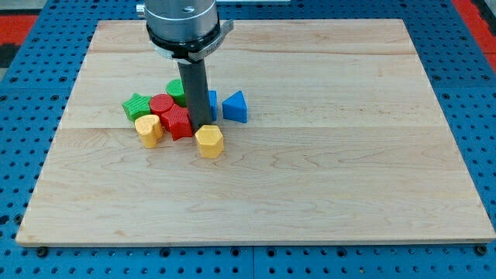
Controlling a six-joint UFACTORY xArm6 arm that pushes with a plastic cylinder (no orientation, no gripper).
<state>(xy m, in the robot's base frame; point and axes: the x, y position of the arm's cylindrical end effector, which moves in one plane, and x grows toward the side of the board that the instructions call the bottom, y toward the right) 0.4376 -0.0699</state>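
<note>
Wooden, pale and plank-jointed, the tabletop [325,155] fills most of the view and lies on a blue perforated base [23,139]. At the view's top a round metal arm mount [183,23] carries the straight dark rod [194,89], which comes down into a huddle of blocks left of the board's middle. This tool has no jaws, so it neither clasps nor lets go of anything. My tip [198,126] sits at the right edge of the red star-like block [179,122] and just above the yellow hexagonal block [209,141]; whether it touches either I cannot tell.

To the view's right of the rod stands the blue triangular block [235,107], with a second blue block [211,101] half hidden behind the rod. Left of the star are a red round block [161,103], a green star-like block [136,105] and, below them, a yellow block [149,129]. Another green block [176,91] peeks out behind the rod.
</note>
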